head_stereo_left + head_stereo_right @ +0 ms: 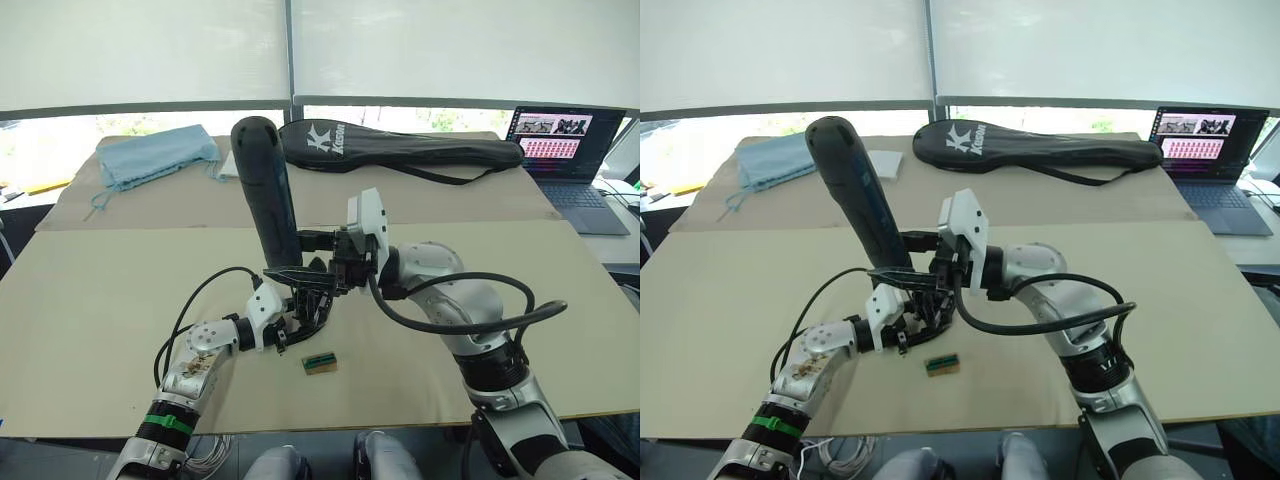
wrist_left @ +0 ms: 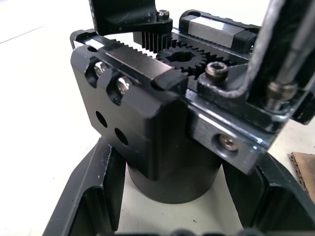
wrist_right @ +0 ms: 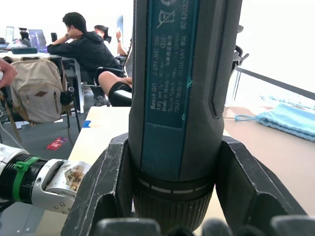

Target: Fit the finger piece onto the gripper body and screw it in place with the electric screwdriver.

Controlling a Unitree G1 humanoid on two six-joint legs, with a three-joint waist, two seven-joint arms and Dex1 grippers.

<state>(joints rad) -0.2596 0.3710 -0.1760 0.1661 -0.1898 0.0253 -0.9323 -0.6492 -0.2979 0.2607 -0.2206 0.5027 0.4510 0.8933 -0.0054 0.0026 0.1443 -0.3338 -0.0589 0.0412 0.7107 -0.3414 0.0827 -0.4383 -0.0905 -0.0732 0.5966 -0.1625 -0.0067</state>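
We see a tan cardboard-covered table (image 1: 90,300) set before bright shaded windows. From our left, a light blue cloth (image 1: 155,157) lies at the far edge, then a long black zipped bag (image 1: 400,148) with white lettering, then an open laptop (image 1: 563,150) at the far right. Near the front edge lies a small tan-and-green block (image 1: 320,362). The right wrist view adds what the eye views lack: people seated at desks in the room beyond and a beige backpack (image 3: 34,91). The left wrist view adds the close detail of the gripper body (image 2: 147,123), its toothed racks and central gear, standing on its round base on the table. Our left gripper (image 1: 300,318) has its fingers closed around that round base, just beyond the block. Our right gripper (image 1: 320,262) is clamped on the lower barrel of the electric screwdriver (image 1: 265,190), which stands nearly upright, slightly tilted, directly above the gripper body; its bit end is hidden among the fingers. We cannot pick out the finger piece with certainty.
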